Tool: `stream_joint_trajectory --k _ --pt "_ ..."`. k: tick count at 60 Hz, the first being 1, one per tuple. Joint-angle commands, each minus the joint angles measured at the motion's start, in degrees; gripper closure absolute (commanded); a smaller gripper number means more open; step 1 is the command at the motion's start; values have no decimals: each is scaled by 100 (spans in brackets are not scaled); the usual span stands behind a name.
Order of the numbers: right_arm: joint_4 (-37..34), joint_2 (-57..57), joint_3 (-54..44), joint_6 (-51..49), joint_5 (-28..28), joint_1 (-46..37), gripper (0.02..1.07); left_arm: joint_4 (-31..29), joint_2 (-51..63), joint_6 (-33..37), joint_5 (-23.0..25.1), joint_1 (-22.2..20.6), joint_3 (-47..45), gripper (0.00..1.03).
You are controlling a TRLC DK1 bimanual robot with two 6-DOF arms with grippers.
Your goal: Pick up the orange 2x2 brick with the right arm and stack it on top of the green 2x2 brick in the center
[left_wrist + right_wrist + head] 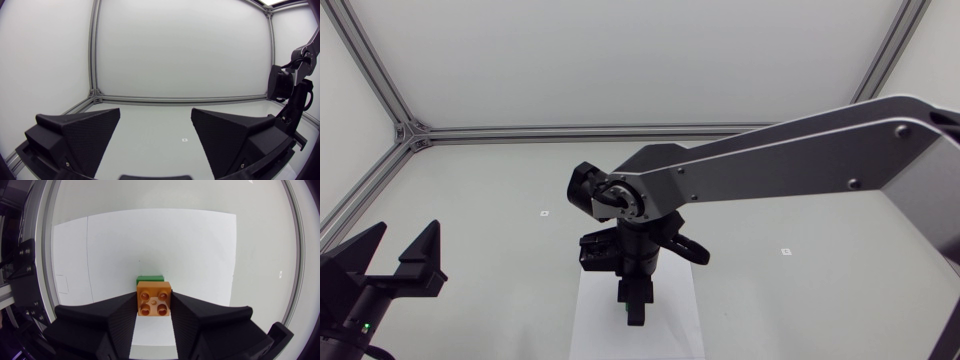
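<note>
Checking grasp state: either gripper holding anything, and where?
Right gripper grips the orange brick by two opposite side walls, studs exposed. Left gripper is open, empty.

No text, label, brand, number or sign could be read in any view. The small white markers (545, 212) on the table (800, 300) were too small to show print.

right arm (770, 160): silver-grey links, black joints (dark screws) | left pincer (402, 233): matte black wedges
</note>
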Motion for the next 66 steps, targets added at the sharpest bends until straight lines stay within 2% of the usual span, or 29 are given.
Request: stream_joint_trajectory --k 1,66 --pt "-74 159 -123 92 22 -22 77 -84 -45 73 23 9 -235 4" --pt "14 291 -281 171 4 83 77 -84 -45 73 23 9 -235 4"
